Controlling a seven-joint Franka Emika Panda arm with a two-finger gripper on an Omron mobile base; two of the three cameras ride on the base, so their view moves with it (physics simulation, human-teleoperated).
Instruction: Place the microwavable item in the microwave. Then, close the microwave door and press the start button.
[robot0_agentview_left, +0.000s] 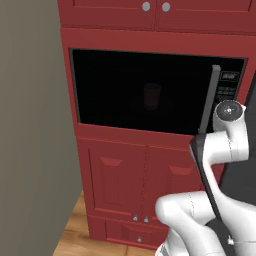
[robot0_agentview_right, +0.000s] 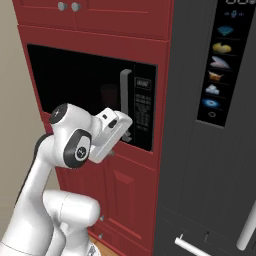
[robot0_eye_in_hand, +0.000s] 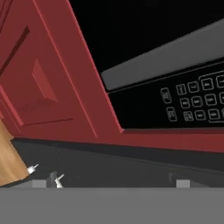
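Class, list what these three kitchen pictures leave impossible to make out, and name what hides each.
- Cup, left base view: a faint shape behind the dark microwave door.
- Key panel labels, right base view: too small to read.

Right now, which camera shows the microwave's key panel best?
The hand view: the key panel is close up, with single buttons distinct beside the grey door handle. The right base view shows the whole strip small. In the left base view it is partly hidden behind the arm.
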